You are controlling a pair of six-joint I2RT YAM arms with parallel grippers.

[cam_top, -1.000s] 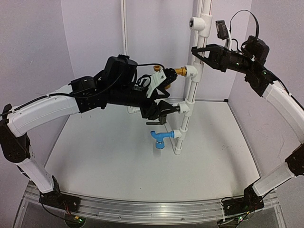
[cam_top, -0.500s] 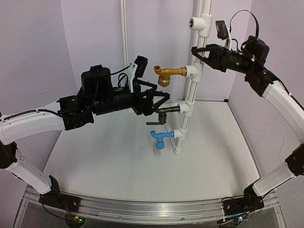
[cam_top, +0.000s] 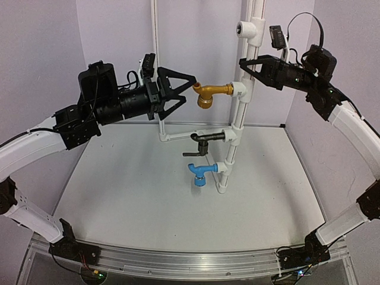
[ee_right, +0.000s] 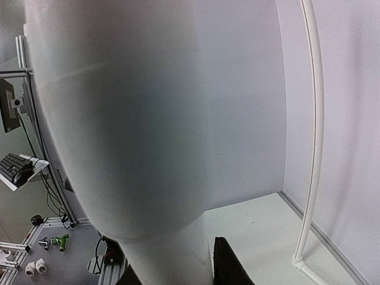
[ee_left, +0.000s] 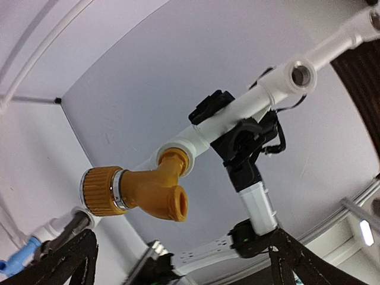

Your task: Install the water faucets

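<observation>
Water faucets [cam_top: 205, 138], three in all, sit plugged into the left side of a white upright plastic pipe [cam_top: 239, 116]: brass-gold faucet [cam_top: 211, 91] highest, black faucet [cam_top: 199, 141] below it, blue faucet [cam_top: 199, 172] lowest. Left tool [cam_top: 190, 90] hangs spread wide and empty, just left of the brass-gold faucet. Right tool [cam_top: 248, 64] is clamped on the pipe above it. Installation looks unfinished; the top socket is still empty.

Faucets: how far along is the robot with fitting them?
All three faucets look seated on the white pipe: gold faucet on top, black faucet midway, blue faucet lowest. The left end effector is open, clear of the gold one; the right end effector grips the pipe. More than releasing remains: the top socket is empty.
</observation>
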